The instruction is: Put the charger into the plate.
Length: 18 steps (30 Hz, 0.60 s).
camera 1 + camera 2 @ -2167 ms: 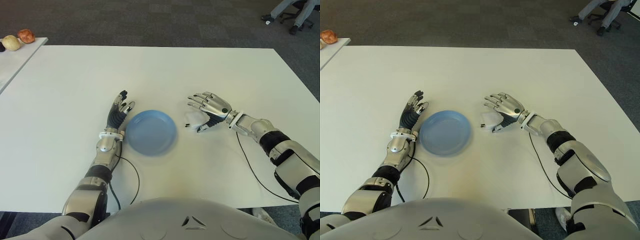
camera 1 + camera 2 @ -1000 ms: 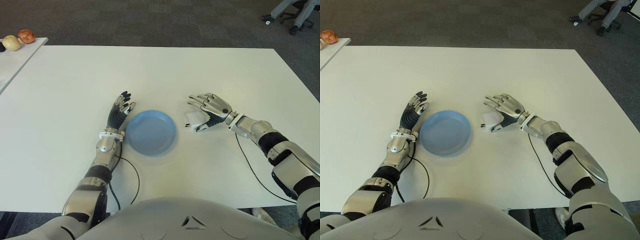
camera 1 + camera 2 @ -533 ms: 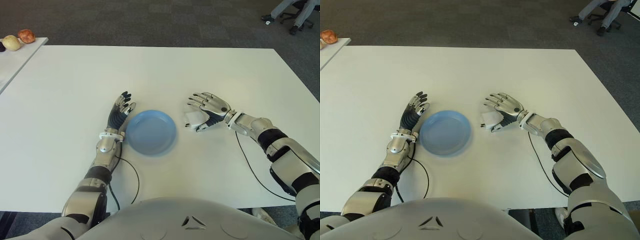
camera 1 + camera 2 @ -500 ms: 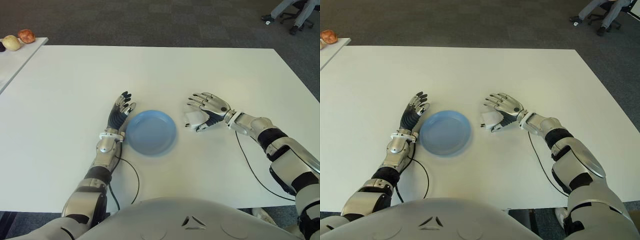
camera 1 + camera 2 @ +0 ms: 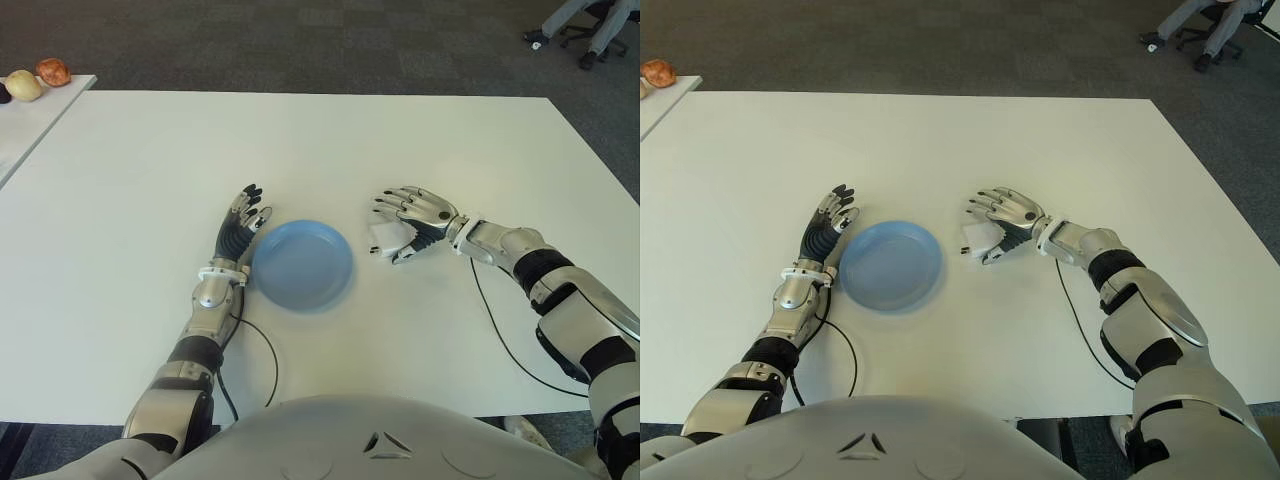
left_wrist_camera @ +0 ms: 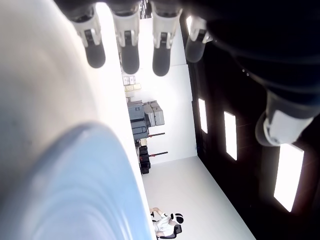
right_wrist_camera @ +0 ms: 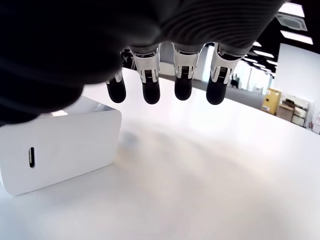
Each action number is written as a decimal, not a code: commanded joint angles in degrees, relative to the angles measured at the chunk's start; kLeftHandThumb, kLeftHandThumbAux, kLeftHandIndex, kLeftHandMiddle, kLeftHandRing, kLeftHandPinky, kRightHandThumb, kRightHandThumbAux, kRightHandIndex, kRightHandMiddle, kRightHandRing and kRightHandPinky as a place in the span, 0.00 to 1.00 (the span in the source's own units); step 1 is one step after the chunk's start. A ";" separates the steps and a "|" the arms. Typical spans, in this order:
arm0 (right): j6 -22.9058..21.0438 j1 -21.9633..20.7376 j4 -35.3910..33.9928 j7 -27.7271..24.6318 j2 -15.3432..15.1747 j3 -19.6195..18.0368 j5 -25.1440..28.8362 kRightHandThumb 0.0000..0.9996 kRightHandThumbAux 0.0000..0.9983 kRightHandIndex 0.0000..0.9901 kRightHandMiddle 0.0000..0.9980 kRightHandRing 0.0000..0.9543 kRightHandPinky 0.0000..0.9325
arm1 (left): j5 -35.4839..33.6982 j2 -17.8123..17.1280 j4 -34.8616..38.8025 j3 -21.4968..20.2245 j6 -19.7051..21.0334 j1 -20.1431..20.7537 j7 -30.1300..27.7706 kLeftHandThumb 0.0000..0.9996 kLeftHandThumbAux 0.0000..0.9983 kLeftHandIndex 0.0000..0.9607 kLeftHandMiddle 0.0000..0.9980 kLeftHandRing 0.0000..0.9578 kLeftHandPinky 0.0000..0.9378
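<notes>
The white charger point(image 5: 383, 237) lies on the white table point(image 5: 300, 140), a short way right of the blue plate point(image 5: 302, 264). My right hand point(image 5: 410, 220) hovers over the charger's right side with its fingers arched above it and the thumb beside it. In the right wrist view the fingertips point(image 7: 150, 90) hang straight and apart from the charger point(image 7: 60, 145), so the hand is open. My left hand point(image 5: 238, 228) shows at the plate's left rim, fingers spread and holding nothing. The plate point(image 6: 75, 190) fills part of the left wrist view.
A second table at the far left carries two fruits point(image 5: 38, 75). Black cables trail from my right wrist point(image 5: 500, 330) and my left forearm point(image 5: 262, 350). A person's legs and an office chair point(image 5: 590, 25) show at the far right on the carpet.
My right hand has turned slightly over the charger. Charger and plate have not moved; the left hand's fingers closed a bit.
</notes>
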<state>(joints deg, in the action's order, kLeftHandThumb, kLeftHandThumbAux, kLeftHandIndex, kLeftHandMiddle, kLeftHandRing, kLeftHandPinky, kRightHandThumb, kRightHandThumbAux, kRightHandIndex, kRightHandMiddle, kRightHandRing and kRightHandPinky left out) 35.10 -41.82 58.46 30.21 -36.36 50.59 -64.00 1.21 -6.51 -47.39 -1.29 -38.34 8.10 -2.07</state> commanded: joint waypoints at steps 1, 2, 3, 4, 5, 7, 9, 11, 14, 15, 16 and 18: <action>1.46 2.03 1.13 -3.29 1.34 2.43 -1.65 0.58 0.41 0.00 0.00 0.00 0.00 | 0.95 1.32 -2.85 0.86 1.40 -5.17 -0.33 0.00 0.43 0.11 0.14 0.12 0.12; 1.65 1.92 1.19 -3.55 1.30 2.47 -1.61 0.58 0.41 0.00 0.00 0.00 0.00 | 0.95 1.33 -2.79 0.89 1.43 -5.19 -0.36 0.00 0.43 0.10 0.14 0.12 0.12; 1.78 1.85 1.22 -3.73 1.27 2.50 -1.58 0.58 0.40 0.00 0.00 0.00 0.00 | 0.95 1.34 -2.75 0.91 1.46 -5.20 -0.38 0.00 0.43 0.10 0.14 0.12 0.12; 1.97 1.74 1.31 -4.03 1.29 2.52 -1.53 0.59 0.40 0.00 0.00 0.00 0.00 | 0.95 1.34 -2.74 0.92 1.42 -5.21 -0.39 0.00 0.44 0.10 0.14 0.12 0.13; 2.09 1.67 1.37 -4.24 1.31 2.54 -1.48 0.59 0.39 0.00 0.00 0.00 0.00 | 0.94 1.34 -2.75 0.92 1.39 -5.21 -0.40 0.00 0.44 0.10 0.14 0.12 0.13; 2.42 1.51 1.49 -4.65 1.28 2.51 -1.32 0.59 0.39 0.00 0.00 0.00 0.00 | 0.98 1.37 -2.61 0.96 1.38 -5.24 -0.36 0.00 0.43 0.10 0.14 0.12 0.13; 2.90 1.36 1.88 -5.42 1.42 2.33 -0.87 0.59 0.38 0.00 0.00 0.00 0.00 | 1.12 1.27 -2.38 1.07 1.76 -5.33 -0.34 0.00 0.44 0.10 0.14 0.12 0.13; 3.27 1.32 2.22 -6.05 1.55 2.14 -0.45 0.60 0.38 0.00 0.00 0.00 0.00 | 1.17 1.18 -2.25 1.11 2.01 -5.42 -0.35 0.00 0.44 0.10 0.14 0.13 0.13; 3.83 1.29 2.68 -7.04 1.72 1.91 0.32 0.60 0.36 0.00 0.00 0.00 0.00 | 1.12 1.15 -2.17 1.09 2.25 -5.51 -0.42 0.00 0.45 0.10 0.14 0.13 0.13; 3.90 1.27 2.74 -7.20 1.73 1.90 0.46 0.60 0.36 0.00 0.00 0.00 0.00 | 1.11 1.16 -2.15 1.08 2.28 -5.52 -0.44 0.00 0.45 0.10 0.14 0.13 0.13; 4.06 1.28 2.76 -7.41 1.69 1.84 0.67 0.60 0.36 0.00 0.00 0.00 0.00 | 1.10 1.15 -2.01 1.10 2.37 -5.62 -0.50 0.00 0.45 0.10 0.14 0.13 0.13; 4.33 1.31 2.99 -7.82 1.75 1.66 1.11 0.60 0.35 0.00 0.00 0.00 0.00 | 1.06 1.13 -1.82 1.12 2.59 -5.73 -0.60 0.00 0.46 0.10 0.14 0.13 0.14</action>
<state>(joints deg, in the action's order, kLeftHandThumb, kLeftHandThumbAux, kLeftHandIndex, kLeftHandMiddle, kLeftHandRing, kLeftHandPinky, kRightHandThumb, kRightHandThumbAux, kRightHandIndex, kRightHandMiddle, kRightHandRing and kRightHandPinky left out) 37.94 -43.22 60.33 25.20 -35.90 50.71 -61.89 1.31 -6.48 -46.51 -1.13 -37.80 7.60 -2.07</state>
